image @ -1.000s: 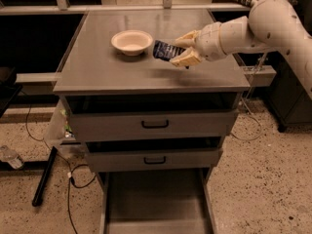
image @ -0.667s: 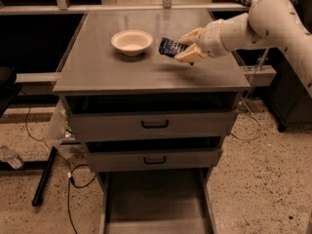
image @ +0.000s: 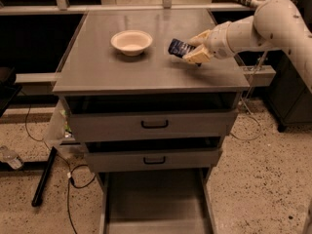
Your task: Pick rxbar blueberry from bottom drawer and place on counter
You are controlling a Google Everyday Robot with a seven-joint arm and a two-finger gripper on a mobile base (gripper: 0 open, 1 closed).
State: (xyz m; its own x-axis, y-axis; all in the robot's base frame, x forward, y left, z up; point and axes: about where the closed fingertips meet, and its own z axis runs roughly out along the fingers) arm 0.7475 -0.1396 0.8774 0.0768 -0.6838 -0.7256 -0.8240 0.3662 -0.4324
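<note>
The rxbar blueberry (image: 178, 48), a small dark blue glossy bar, is held in my gripper (image: 194, 48) above the right half of the counter (image: 122, 72). The gripper's tan fingers are shut on the bar's right end, and the bar sticks out to the left, tilted. The white arm reaches in from the upper right. The bottom drawer (image: 156, 199) is pulled open at the foot of the cabinet and its grey floor shows nothing on it.
A pale bowl (image: 131, 41) stands on the counter left of the bar. Two upper drawers with black handles (image: 154, 125) are slightly open. Cables and a black bar lie on the speckled floor at left. Dark shelving stands behind.
The gripper with the bar has moved a little to the right and away from the bowl, staying just above the counter.
</note>
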